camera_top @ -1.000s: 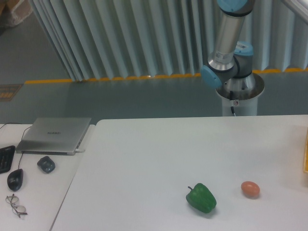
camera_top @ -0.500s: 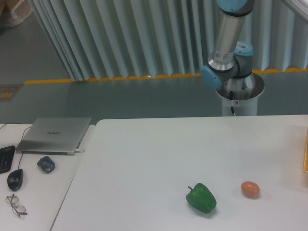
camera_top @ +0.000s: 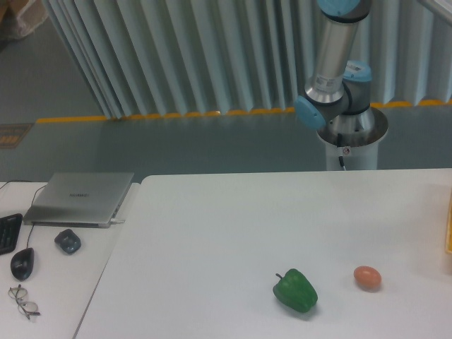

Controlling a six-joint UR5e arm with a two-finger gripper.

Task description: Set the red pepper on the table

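The red pepper is out of view. The white table [camera_top: 212, 233] fills the lower right of the camera view. Only the robot arm's base and lower links [camera_top: 337, 70] show behind the table's far edge; the arm runs up out of the top of the frame. The gripper is not in view.
A green bell pepper [camera_top: 296, 290] lies near the table's front edge, with an orange-brown egg-shaped thing [camera_top: 367, 277] to its right. A yellow object [camera_top: 448, 236] pokes in at the right edge. The left desk holds a laptop [camera_top: 79, 198], mouse [camera_top: 22, 263], keyboard, glasses.
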